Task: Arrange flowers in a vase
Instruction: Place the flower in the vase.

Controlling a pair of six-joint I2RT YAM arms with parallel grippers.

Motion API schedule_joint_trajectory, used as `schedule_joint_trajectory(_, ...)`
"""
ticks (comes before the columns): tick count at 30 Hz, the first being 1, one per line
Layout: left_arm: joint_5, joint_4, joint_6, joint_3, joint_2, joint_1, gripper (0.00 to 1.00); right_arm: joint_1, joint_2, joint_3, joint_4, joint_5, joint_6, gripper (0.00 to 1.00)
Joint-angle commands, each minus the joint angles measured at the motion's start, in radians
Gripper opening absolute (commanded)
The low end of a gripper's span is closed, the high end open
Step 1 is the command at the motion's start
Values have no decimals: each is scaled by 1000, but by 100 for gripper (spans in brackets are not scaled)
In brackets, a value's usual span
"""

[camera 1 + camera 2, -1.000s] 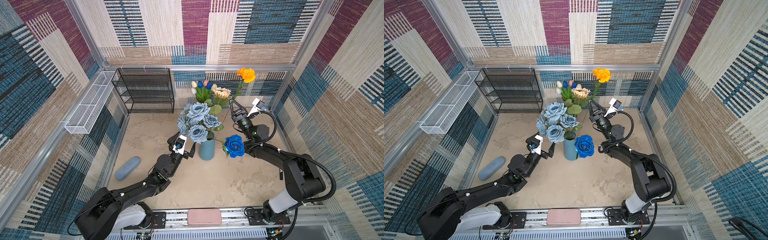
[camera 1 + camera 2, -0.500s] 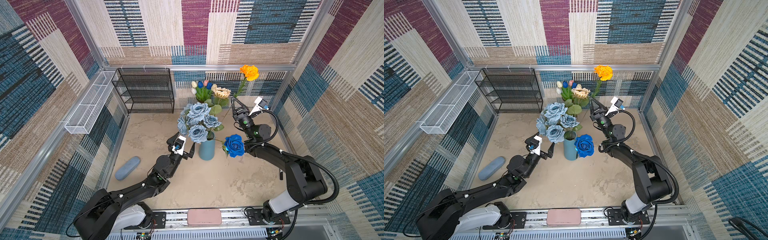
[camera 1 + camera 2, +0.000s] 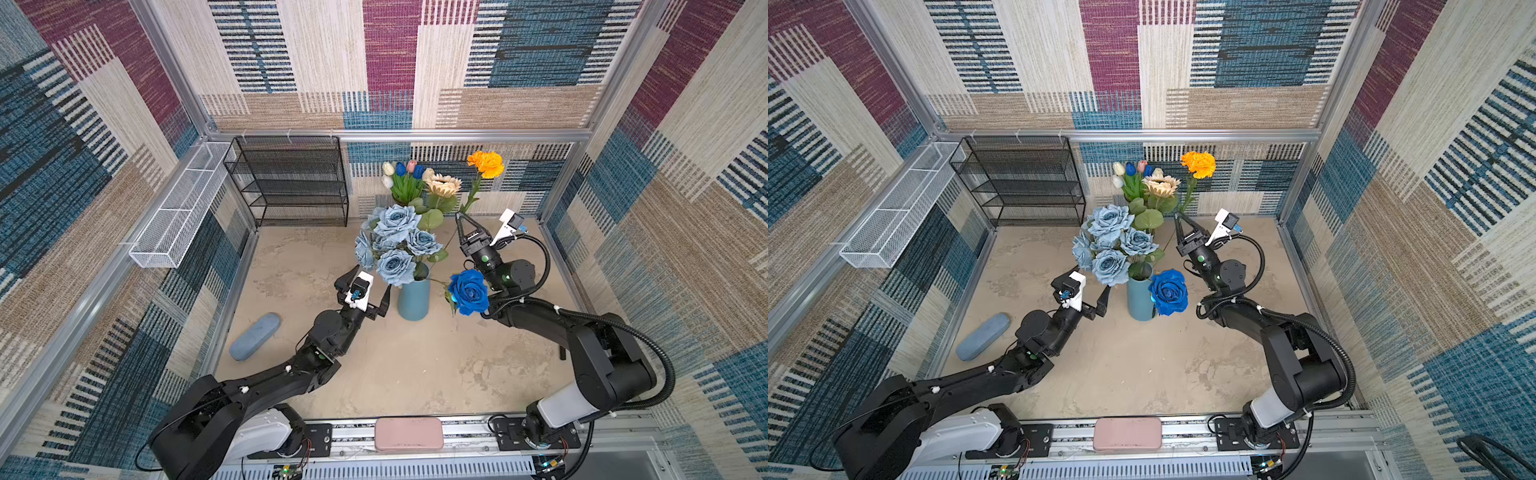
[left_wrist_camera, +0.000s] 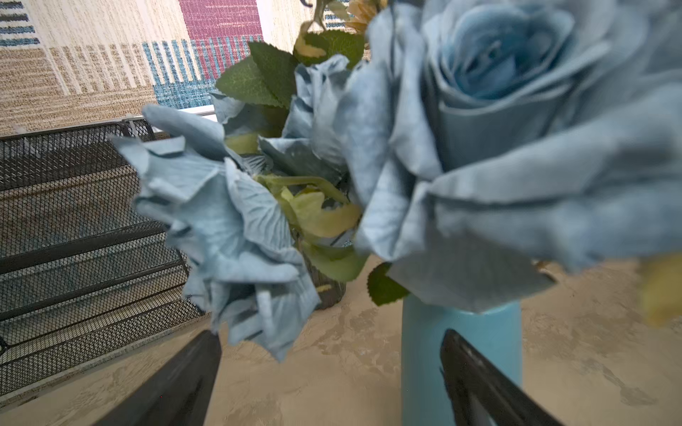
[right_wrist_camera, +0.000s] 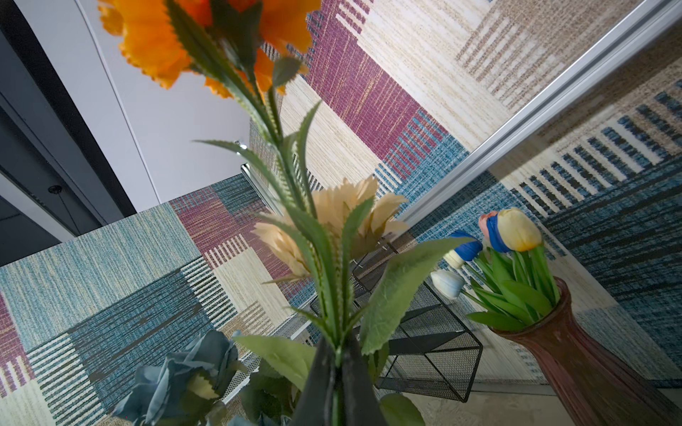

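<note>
Tho ruffled, orange bloom (image 3: pixel 485 164) slim-stemmed

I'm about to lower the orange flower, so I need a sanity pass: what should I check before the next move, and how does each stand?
1. Right pincer shut on the orange ruffled flower's green stem: ok.
2. Left pincer open and empty: ok.
3. Tall matte blue cylindrical vase upright: ok.
4. Stem's lower end in the vase mouth: cannot tell; pale blue fabric roses hide it.
5. Left pincer clear of vase: ok.
</note>
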Motion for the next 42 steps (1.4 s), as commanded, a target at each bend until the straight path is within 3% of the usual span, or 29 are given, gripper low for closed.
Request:
schedule_joint_trajectory(1,1,54,-35,-3,-2,1,96,8,-21,-9,391,-10,-38,0)
schedule_joint_trajectory(22,8,65,-36,3,14,1,96,135,-31,-63,314,-20,-408,0)
schedule_joint_trajectory(36,0,64,-30,3,18,1,96,143,10,-76,280,-126,-448,0)
schedule_joint_trajectory(40,-4,62,-30,0,16,1,96,143,-13,-72,245,-153,-464,7)
schedule_joint_trajectory(42,-4,62,-31,0,15,1,96,143,-26,-73,231,-158,-470,20)
